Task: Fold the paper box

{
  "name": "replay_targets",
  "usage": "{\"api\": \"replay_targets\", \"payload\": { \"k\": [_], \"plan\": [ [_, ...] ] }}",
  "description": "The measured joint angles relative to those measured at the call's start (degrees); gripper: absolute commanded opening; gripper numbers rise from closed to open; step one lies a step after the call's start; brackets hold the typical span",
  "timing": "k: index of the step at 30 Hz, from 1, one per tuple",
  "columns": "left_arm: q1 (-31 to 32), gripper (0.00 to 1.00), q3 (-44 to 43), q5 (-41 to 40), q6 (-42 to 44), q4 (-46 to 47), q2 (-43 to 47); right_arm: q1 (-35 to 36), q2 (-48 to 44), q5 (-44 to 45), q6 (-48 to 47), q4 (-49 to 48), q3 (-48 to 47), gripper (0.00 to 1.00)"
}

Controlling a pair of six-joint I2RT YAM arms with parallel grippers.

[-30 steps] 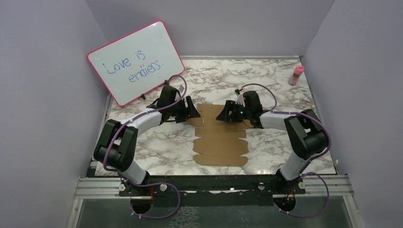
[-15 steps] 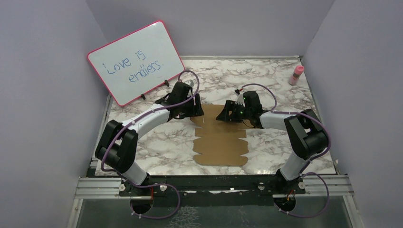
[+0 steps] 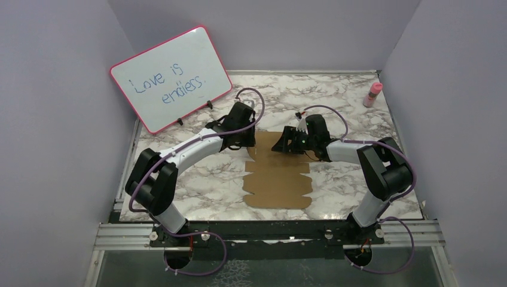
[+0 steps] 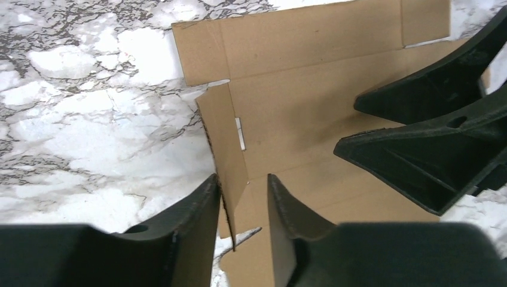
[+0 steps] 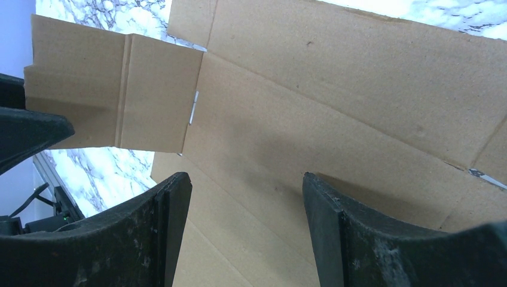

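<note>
A whiteboard [image 3: 171, 79] leans at the far left, behind the left gripper [image 4: 242, 179]. That gripper is at the far left corner of the box [image 3: 278, 179], with its jaws narrow. A side flap [image 4: 230, 149] stands up off the marble tabletop [image 3: 203, 179] between its fingers. The flap is against the left finger [image 4: 197, 227], with a gap to the other finger. The box lies between the two grippers as a flat brown sheet, its notched near end toward the arm bases. The right gripper [image 5: 245, 176] is over the far part of the sheet, facing the left one, with its jaws wide and holding nothing. I cannot tell whether its fingertips touch the cardboard. Far to its right, a pink bottle [image 3: 373, 94] stands by the wall.
</note>
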State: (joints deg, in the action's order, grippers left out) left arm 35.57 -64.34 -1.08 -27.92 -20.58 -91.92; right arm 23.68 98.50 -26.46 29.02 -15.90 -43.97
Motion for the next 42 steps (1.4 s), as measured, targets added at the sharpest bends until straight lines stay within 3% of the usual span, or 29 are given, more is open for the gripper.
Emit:
{"api": "replay_targets", "payload": {
  "k": [5, 15, 34, 42],
  "plan": [
    [2.7, 0.17, -2.7, -5.5, 1.5, -2.8, -2.9, 0.0, 0.0, 0.0, 0.1, -0.1, 0.0, 0.74],
    [8.5, 0.06, -9.5, -18.7, 4.3, -10.4, -9.7, 0.0, 0.0, 0.0, 0.1, -0.1, 0.0, 0.74],
    [16.2, 0.06, -20.9, -39.1, 8.5, -22.1, -22.6, 0.0, 0.1, 0.0, 0.2, -0.3, 0.0, 0.74],
    [16.5, 0.17, -21.4, -40.9, 8.7, -23.5, -23.7, 0.0, 0.1, 0.0, 0.1, -0.3, 0.0, 0.74]
  ]
}}
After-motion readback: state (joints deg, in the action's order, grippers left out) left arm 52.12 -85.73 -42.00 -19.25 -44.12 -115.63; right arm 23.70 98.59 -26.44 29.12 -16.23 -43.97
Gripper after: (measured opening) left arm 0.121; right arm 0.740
